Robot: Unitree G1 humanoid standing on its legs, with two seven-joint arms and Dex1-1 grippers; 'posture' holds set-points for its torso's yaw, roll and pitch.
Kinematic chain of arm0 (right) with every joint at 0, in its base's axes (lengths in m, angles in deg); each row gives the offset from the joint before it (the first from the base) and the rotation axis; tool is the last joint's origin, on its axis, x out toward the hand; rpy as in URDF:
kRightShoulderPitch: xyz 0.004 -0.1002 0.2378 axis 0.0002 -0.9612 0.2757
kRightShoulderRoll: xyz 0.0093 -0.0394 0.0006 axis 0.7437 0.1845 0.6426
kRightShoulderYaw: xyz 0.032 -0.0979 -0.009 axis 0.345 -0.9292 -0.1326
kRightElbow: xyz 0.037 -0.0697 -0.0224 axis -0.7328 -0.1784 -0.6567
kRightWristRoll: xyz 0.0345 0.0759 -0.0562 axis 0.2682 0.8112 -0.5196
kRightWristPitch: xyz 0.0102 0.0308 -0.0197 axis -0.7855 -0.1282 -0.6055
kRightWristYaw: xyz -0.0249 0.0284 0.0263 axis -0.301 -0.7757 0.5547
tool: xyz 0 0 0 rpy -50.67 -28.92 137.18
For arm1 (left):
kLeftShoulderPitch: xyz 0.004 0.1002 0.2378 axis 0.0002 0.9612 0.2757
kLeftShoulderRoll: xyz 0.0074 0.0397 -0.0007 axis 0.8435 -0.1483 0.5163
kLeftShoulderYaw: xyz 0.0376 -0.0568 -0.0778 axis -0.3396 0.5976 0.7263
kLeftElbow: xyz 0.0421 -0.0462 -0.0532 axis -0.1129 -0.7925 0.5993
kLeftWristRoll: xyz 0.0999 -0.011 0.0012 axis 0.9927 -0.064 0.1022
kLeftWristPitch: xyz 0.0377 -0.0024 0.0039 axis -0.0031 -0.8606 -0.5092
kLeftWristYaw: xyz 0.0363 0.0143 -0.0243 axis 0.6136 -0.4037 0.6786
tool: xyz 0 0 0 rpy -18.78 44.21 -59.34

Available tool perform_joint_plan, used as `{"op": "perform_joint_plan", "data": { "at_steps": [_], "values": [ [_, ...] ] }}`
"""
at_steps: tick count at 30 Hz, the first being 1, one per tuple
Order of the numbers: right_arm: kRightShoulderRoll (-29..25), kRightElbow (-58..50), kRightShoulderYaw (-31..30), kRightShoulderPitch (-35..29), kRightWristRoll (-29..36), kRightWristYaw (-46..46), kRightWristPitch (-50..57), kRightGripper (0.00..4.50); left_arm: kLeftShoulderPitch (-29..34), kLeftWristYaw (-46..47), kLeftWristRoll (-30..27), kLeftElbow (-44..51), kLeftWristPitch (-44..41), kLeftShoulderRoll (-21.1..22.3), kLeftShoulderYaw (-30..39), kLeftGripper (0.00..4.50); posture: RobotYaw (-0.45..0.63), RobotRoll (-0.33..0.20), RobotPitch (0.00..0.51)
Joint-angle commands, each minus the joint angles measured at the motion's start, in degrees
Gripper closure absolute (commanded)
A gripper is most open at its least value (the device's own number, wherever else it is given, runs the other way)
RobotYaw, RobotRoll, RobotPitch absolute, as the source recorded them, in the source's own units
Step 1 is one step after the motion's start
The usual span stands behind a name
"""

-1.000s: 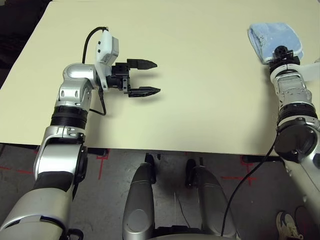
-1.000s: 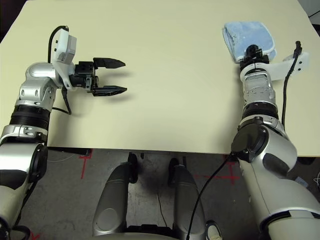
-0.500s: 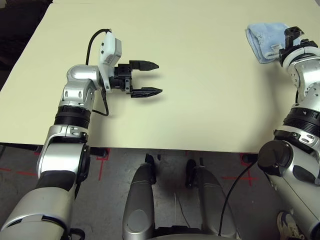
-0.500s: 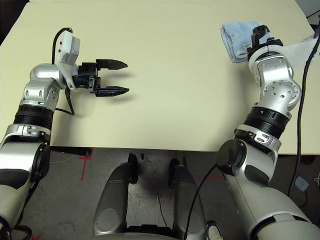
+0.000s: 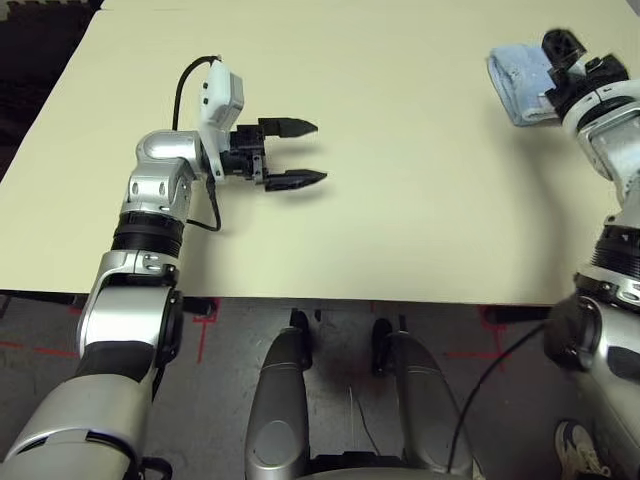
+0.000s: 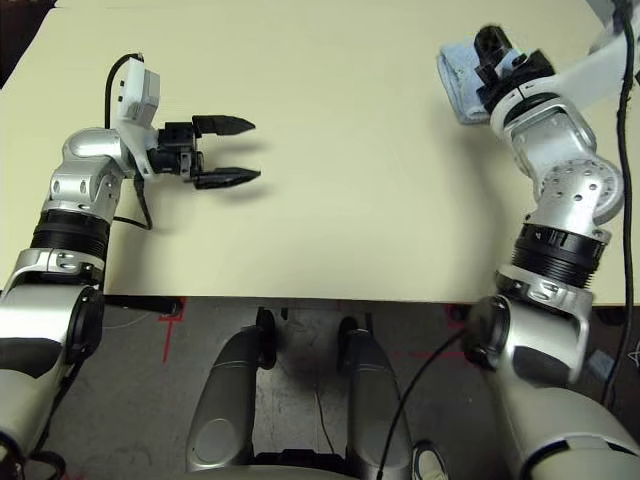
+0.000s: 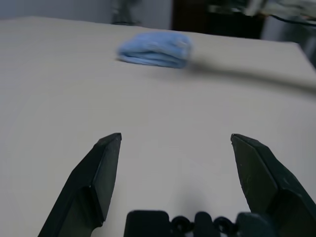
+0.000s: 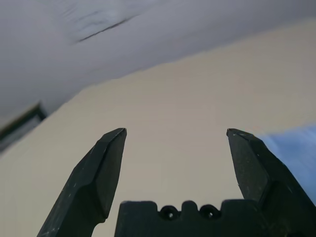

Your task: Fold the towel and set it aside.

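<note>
At the far right of the cream table [image 5: 400, 200] lies the towel [image 5: 515, 80], a small light-blue terry cloth folded into a compact bundle, resting flat on the tabletop near the right edge. From my left wrist camera it reads as a low, rounded blue stack [image 7: 155, 49] across a wide stretch of bare table, with the fold's layered edge facing me.

My right gripper [image 8: 175, 143] hangs above the table just beside the towel. In the head views my right wrist covers part of the cloth's right edge, so I cannot tell from there whether anything touches. Its two black fingers [image 8: 106, 168] stand wide apart with nothing between them; beyond them I see plain tabletop and a pale wall, and a patch of blue at one side, next to one finger. I hold nothing in this gripper.

My left gripper [image 5: 293, 153] sits well apart from the towel, over the left half of the table, pointing across toward the right. Its fingers [image 7: 96, 173] are also spread wide and empty, hovering close over the bare surface and casting a faint shadow beneath them. A white camera housing [image 5: 220, 95] rides on top of that wrist, with a black cable [image 5: 185, 75] looping up behind it.
</note>
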State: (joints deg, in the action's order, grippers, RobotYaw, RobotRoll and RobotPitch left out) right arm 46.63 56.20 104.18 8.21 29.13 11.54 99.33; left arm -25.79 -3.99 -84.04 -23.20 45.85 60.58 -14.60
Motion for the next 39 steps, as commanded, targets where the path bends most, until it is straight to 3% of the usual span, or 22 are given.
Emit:
{"op": "perform_joint_plan", "data": {
  "at_steps": [1, 9, 13, 25, 39],
  "values": [
    [1.6, 13.4, -1.8, 1.5, -7.4, 6.3, -13.5, 0.07, -0.2, 14.3, 3.6, -4.1, 4.3, -0.8, 2.4, 0.0, 0.1, 0.0, 0.28],
    [6.1, 37.3, 0.1, 7.4, -15.8, 1.5, -34.6, 0.07, -2.7, 45.9, 6.4, -15.1, 15.6, -2.7, 9.3, 0.0, 0.13, 0.0, 0.281],
    [6.3, 43.4, 1.3, 8.5, -16.2, 0.7, -37.4, 0.07, -2.7, 53.3, 9.1, -20.5, 21.4, -1.4, 9.3, 0.0, 0.12, 0.0, 0.283],
    [4.9, 46.2, 5.5, 8.7, -15.2, 5.6, -39.1, 0.07, -2.5, 51.8, 9.8, -28.0, 22.8, 2.1, 10.2, 0.0, 0.06, 0.0, 0.28],
    [6.6, 46.5, 4.8, 7.2, -19.7, -1.6, -46.2, 0.07, -2.3, 48.3, 8.7, -29.0, 21.0, 2.0, 11.2, 0.0, 0.05, 0.0, 0.281]
  ]
}}
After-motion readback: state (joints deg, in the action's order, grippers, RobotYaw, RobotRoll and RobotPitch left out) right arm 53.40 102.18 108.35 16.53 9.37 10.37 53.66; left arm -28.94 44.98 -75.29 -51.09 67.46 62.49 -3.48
